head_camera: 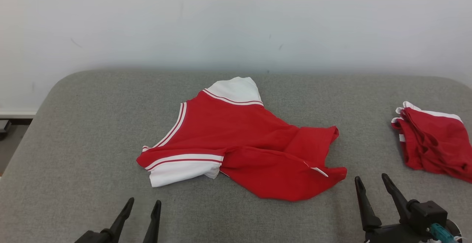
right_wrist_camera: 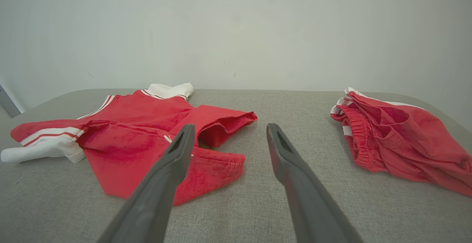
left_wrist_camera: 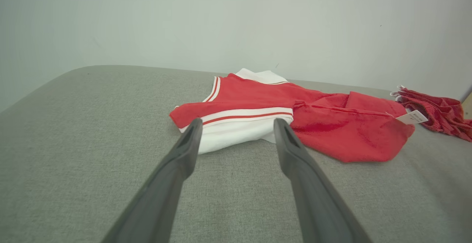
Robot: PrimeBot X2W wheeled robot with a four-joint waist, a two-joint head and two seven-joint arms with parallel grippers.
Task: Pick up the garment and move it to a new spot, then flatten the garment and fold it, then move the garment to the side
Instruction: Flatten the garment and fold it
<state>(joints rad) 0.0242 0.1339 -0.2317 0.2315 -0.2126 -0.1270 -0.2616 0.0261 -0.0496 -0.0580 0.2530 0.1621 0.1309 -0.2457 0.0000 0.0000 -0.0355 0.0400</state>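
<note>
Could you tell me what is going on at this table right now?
A two-armed robot faces a grey table with a crumpled red and white shirt in the middle. Its left end effector and right end effector are both open, short of the shirt, holding nothing. Red shorts lie bunched at the right.

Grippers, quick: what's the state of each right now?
Left gripper: open, holding nothing.
Right gripper: open, holding nothing.
</note>
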